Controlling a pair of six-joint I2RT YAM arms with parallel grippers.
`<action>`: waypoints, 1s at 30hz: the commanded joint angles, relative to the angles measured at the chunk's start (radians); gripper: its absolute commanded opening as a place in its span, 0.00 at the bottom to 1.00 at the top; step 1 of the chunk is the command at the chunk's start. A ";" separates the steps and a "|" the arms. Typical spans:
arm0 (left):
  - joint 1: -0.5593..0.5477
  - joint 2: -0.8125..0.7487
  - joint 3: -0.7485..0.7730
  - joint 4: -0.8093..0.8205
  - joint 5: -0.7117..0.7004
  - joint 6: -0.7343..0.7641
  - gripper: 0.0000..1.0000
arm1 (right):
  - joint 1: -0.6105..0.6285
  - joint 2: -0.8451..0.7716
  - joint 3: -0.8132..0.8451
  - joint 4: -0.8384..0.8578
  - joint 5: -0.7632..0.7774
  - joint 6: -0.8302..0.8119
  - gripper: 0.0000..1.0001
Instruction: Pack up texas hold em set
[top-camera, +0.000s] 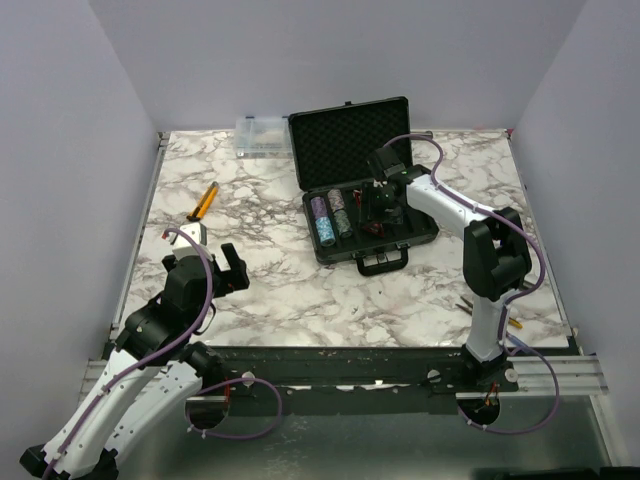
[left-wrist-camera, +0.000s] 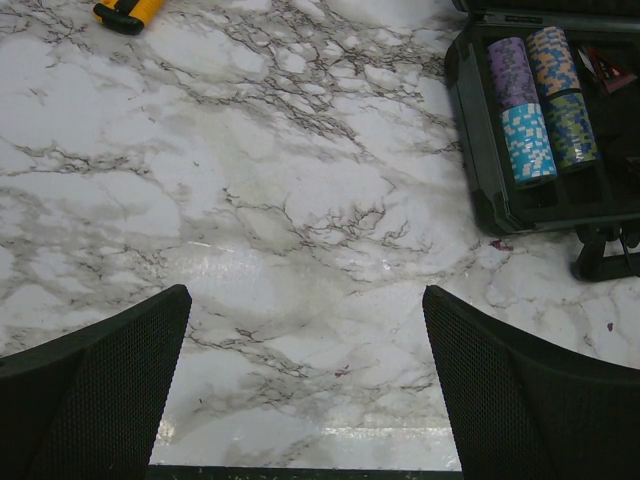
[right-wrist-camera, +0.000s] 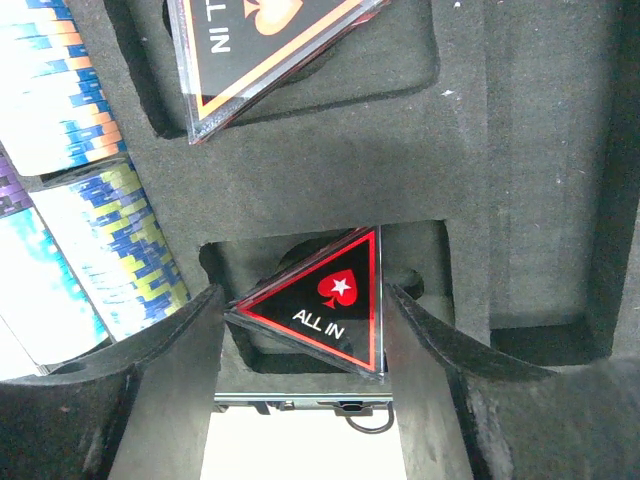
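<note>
My right gripper (right-wrist-camera: 305, 292) is reaching down into the open black briefcase (top-camera: 350, 145), far centre-right on the marble table (top-camera: 290, 290). Its fingers (right-wrist-camera: 170, 370) are standing at mid width, letting go of the red-black ALL IN triangle (right-wrist-camera: 325, 300), over a foam slot (right-wrist-camera: 415, 245) by the briefcase's near edge. Whether it's seated or lifted, can't tell. An orange-edged 2nd triangle (right-wrist-camera: 255, 45) is lying in the next slot, farther in. Four chip stacks (left-wrist-camera: 527, 140) are sitting in the briefcase's left side. My left gripper (left-wrist-camera: 305, 300) is hovering wide open w/ nothing in it, over bare marble, near left.
</note>
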 joint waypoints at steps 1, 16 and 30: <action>0.005 -0.002 -0.009 0.003 -0.004 -0.003 0.98 | 0.001 -0.019 0.023 0.026 0.018 0.008 0.64; 0.004 -0.002 -0.010 0.006 0.011 0.004 0.98 | 0.001 -0.171 0.047 0.016 0.023 0.036 0.87; 0.004 0.085 0.044 0.017 0.219 0.128 0.98 | 0.000 -0.419 -0.070 0.053 0.153 0.038 0.98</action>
